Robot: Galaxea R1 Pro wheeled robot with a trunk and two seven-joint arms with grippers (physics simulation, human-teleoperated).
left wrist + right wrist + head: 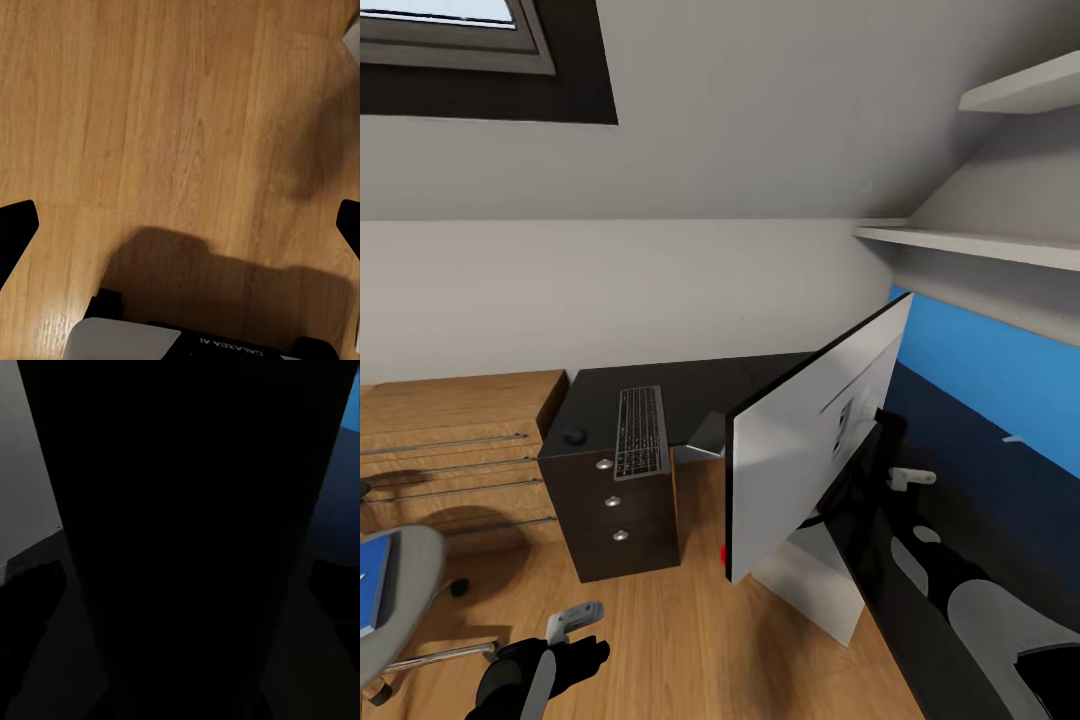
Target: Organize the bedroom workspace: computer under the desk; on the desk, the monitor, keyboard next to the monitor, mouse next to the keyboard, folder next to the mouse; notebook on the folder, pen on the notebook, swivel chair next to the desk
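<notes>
Glossy black desk (595, 395) carries the slim silver-grey keyboard (639, 432) and small black mouse (573, 436) in my head view. My left claw (180, 225), jaws spread wide and empty, hangs over wooden floor (172, 112), well apart from both. Right claw: state indeterminable.

Counter (660, 378): glossy black. Keyboard (639, 431): silver-grey frame, dark keys. Mouse (573, 437): black. Folder (372, 588): bright blue. Floor (690, 630): light wood grain.
</notes>
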